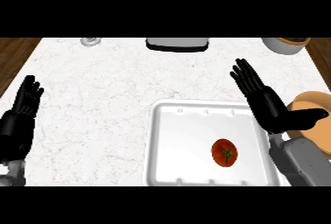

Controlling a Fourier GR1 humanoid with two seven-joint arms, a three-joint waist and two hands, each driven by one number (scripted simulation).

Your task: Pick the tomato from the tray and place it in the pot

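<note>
The red round tomato [224, 152] lies in the white square tray [173, 146]; the black right hand [270, 108], open and empty, hovers at its rim. This looks like the reaching step; next it must descend and grasp the tomato

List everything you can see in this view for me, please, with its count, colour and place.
Counter: one, white marbled, fills most of the view.
Tray: one, white, on the counter, lower middle-right.
Tomato: one, red, in the tray, toward its right side.
Pot: one, orange-tan, at the right edge beside the tray, partly hidden by the right hand.
Grey-and-black object: one, far edge, middle, cut off.
Small round object: one, pale grey, far edge, left.
Container: one, off-white, dark inside, far right corner.
Left hand: one, black, open, resting at the left edge.
Right hand: one, black, open, over the tray's right rim.
</note>
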